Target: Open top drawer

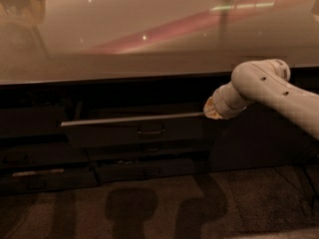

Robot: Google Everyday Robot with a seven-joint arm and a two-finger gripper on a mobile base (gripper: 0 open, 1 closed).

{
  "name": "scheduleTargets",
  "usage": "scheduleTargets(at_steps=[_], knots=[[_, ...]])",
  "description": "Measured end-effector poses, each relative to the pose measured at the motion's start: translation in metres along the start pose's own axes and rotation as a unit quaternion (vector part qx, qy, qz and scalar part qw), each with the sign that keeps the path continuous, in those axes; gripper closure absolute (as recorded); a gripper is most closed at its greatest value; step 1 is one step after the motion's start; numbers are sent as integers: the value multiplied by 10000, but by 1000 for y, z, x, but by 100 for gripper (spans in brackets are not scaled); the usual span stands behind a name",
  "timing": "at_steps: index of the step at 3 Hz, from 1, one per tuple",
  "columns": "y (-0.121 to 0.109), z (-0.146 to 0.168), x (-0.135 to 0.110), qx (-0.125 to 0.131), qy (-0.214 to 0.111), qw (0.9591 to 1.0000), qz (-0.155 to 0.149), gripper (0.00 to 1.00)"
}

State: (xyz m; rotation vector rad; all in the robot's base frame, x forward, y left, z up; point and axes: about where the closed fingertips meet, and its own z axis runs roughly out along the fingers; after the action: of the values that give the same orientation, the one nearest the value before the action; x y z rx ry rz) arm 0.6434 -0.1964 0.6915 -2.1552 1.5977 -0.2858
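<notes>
The hand (213, 108) is seen at the right end of the top drawer (109, 133), against or just beside the right tip of its pale top edge (134, 119). Contact can't be confirmed. The hand is together, but whether it is clamped on anything cannot be told. The white arm (269, 86) is brought in from the right, below the front lip of the bench (149, 44).

The drawer is judged part-open: its front is stood nearer than the cabinet face, w/ a dark gap shown above the pale edge. The small bar handle (151, 131) at centre is not held and is found well left of the hand.

Risks, as judged:
- If the drawer is pulled by its corner, not the handle, an off-centre load is applied. The drawer could be racked on its runners & jammed.
- A thin edge is poorly suited to a hold. Slip-off is likely, esp. if the pull is not directed straight toward the near side.
- If the arm is swept left or down, the narrower drawer fronts (119, 172) below could be knocked, or the wrong one dragged out.
- The arm is sited close under the bench lip, so any upward move could be ended w/ a bump.
- If pulled too far or too fast, the drawer could be run hard into its stop.
</notes>
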Motion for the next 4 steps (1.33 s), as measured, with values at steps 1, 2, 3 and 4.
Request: scheduleTargets(at_steps=[1, 2, 3, 4], knots=[[14, -25, -5, 334, 118, 9994, 11, 100], [83, -12, -15, 114, 100, 9999, -37, 100], [109, 0, -21, -119, 53, 9999, -75, 81], [108, 0, -21, -116, 53, 9999, -74, 58]])
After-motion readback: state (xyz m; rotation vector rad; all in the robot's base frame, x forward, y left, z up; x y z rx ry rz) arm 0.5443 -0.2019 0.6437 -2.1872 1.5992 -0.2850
